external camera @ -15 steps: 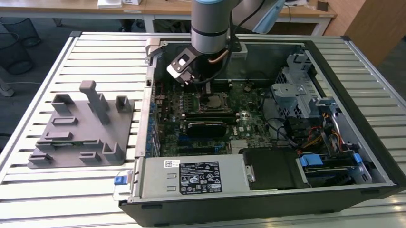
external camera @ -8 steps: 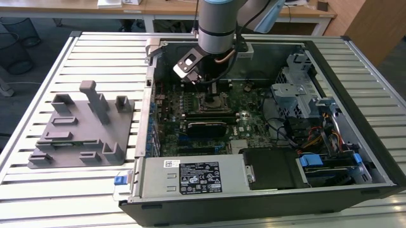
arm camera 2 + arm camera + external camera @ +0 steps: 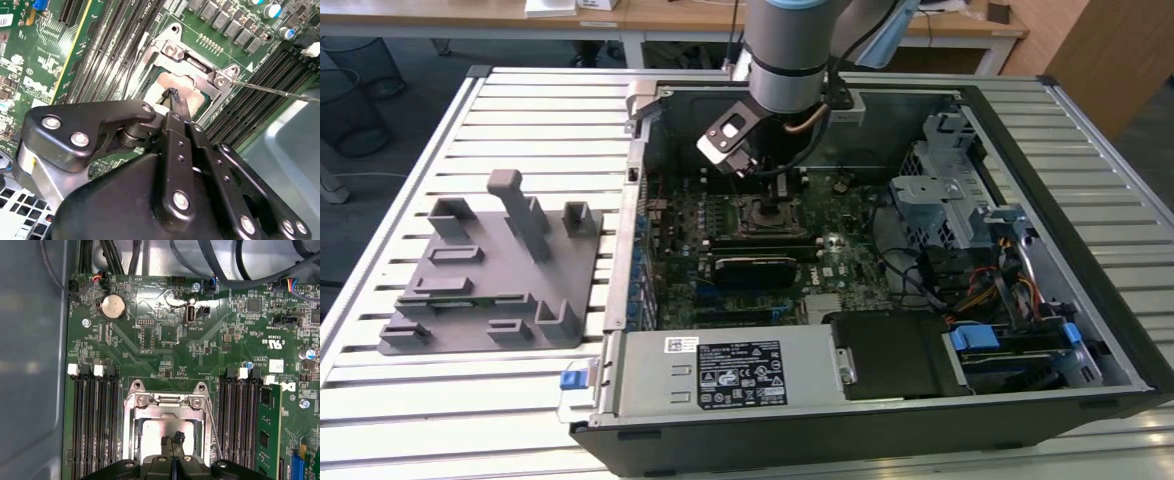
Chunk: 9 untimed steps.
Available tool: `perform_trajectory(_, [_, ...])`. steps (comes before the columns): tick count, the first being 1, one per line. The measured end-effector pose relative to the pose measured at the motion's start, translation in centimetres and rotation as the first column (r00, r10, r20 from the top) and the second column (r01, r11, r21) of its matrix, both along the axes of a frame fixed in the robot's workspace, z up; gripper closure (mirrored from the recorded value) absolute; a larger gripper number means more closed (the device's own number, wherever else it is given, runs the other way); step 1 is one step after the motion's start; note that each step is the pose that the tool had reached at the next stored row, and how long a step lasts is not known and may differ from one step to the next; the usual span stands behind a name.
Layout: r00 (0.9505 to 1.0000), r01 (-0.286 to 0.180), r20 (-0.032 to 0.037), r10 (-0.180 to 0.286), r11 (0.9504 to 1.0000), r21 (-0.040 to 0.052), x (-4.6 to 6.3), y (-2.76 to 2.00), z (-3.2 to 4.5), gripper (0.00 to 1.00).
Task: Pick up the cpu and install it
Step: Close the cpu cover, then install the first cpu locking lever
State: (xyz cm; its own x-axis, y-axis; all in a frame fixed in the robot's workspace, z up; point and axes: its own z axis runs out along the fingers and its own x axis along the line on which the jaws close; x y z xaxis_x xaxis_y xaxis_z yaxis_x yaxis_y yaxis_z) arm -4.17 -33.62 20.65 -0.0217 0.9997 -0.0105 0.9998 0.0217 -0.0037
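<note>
The cpu (image 3: 154, 437), a small square chip with a silvery-white top, lies inside the dark socket with its metal frame (image 3: 167, 402) on the green motherboard. My gripper (image 3: 172, 441) hangs right over the chip. Its two black fingers are pressed together, shut, with nothing between them, and their tips are at or just above the metal top. In the second wrist view the same fingertips (image 3: 173, 97) reach the cpu (image 3: 192, 100) from the side. In the exterior view the gripper (image 3: 771, 185) reaches down into the open computer case, above the socket (image 3: 767, 215).
A thin metal lever rod (image 3: 212, 425) runs beside the socket frame. A long green memory stick (image 3: 267, 430) stands in a slot close by. Black memory slots (image 3: 92, 425) flank the socket. A grey plastic fixture (image 3: 494, 270) sits on the slatted table at the exterior view's left.
</note>
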Motion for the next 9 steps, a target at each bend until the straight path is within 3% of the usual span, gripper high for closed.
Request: perform_trajectory(9, [1.0000,0.000,0.0000,0.000,1.0000,0.0000,0.01,0.00,0.00,0.89])
